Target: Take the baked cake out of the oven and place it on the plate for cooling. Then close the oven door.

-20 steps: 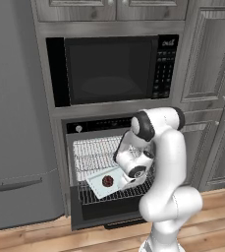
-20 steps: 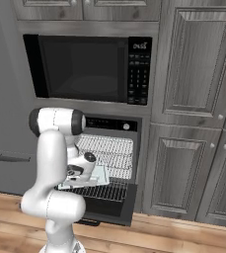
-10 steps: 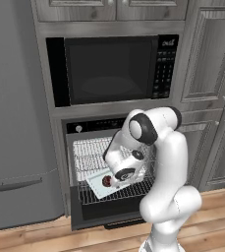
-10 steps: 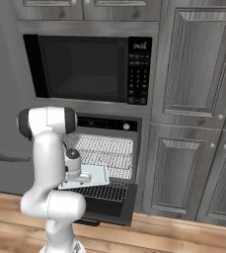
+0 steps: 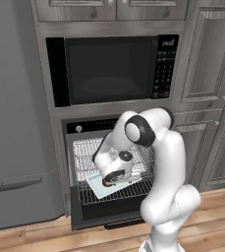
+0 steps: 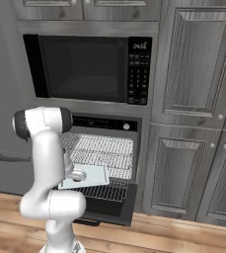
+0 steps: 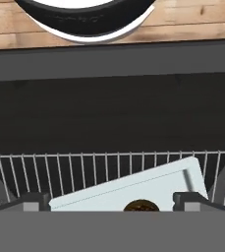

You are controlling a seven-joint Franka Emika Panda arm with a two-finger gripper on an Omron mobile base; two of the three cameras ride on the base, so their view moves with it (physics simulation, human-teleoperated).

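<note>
Hand view looks down along the claw (image 7: 111, 205), whose two dark fingertips stand spread wide apart with nothing between them — released, grasping nothing. Between and just beyond those tips sits the baked cake (image 7: 140, 205), a small round dark reddish-brown disc of which little more than the upper edge shows. It rests on a pale square tray (image 7: 133, 189), and that tray lies askew on the silver wire rack (image 7: 84, 170) of the oven (image 5: 79, 129). The oven door (image 7: 109, 113) hangs dropped open, just beyond the tray's rack.

From the left base view, the tray (image 5: 115, 185) sits toward the front of the rack, with the robot's hand directly over it and hiding the cake.

As a judgement: the cake looks light and soft, crumbly at the rim, so a hard squeeze could crush or crack it. Its small round form suggests taking it across the middle, the tips on opposite sides and low near the tray, closing gently. The tray looks smooth and loose on the rack — it may slide if nudged.
</note>
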